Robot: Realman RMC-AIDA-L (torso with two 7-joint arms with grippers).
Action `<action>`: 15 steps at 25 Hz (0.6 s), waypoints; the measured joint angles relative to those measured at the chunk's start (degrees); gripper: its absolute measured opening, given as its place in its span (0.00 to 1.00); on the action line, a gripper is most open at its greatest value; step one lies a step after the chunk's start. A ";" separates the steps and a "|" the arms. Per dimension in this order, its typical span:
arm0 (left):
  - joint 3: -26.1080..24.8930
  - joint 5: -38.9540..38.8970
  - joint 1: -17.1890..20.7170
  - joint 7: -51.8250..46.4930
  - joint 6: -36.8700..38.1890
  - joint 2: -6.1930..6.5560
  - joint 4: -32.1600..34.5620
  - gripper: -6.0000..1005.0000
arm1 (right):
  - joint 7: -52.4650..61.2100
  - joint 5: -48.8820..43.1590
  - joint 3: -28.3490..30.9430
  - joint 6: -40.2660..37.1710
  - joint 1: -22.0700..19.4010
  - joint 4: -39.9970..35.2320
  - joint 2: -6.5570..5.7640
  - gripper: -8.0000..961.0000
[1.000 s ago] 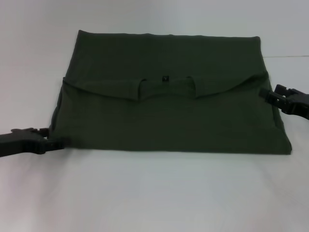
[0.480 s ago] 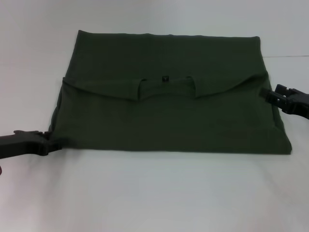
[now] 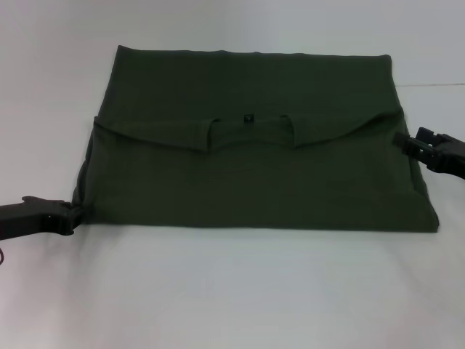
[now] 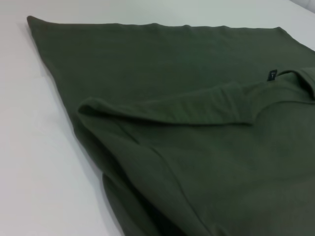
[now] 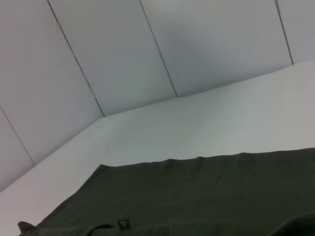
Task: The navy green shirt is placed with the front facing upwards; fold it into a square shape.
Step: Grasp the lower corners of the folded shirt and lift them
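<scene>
The left tool (image 3: 73, 214), lower left, has shifted leftward to the shirt (image 3: 254, 174) corner; its grip state cannot be determined. The right tool (image 3: 407, 142), jaws well apart, remains at the right edge, so the next fold is pending.

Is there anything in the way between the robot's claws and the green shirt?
Nothing visible is. The left gripper sits right at the navy green shirt at its near left corner, and the right gripper is at its right edge. Only bare white table surrounds it.
</scene>
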 joint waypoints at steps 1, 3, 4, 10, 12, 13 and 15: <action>0.00 0.00 0.00 0.11 0.01 -0.01 0.01 0.23 | 0.00 0.03 0.09 -0.36 -0.09 -0.05 0.00 0.69; -0.01 -0.02 0.00 0.39 0.01 -0.09 0.03 0.13 | 0.01 0.08 0.13 -0.81 -0.34 -0.10 -0.01 0.69; -0.02 -0.03 -0.01 0.48 -0.02 -0.13 0.03 0.12 | 0.01 0.10 0.06 -1.01 -0.52 -0.17 -0.04 0.69; -0.16 -0.25 -0.24 0.49 -0.01 -0.24 0.13 0.06 | 0.17 0.00 -0.37 -2.69 -2.70 -2.31 -0.27 0.69; -0.25 -0.58 -0.30 0.48 0.14 -0.28 0.17 0.06 | 0.35 -0.11 -0.43 -3.52 -3.78 -3.41 -0.44 0.69; -0.27 -0.88 -0.32 0.48 0.26 -0.29 0.22 0.06 | 0.40 -0.33 -0.49 -3.87 -4.38 -4.02 -0.55 0.69; -0.28 -1.48 -0.33 0.48 0.44 -0.30 0.38 0.06 | 0.45 -0.88 -0.72 -4.59 -5.57 -5.17 -0.76 0.69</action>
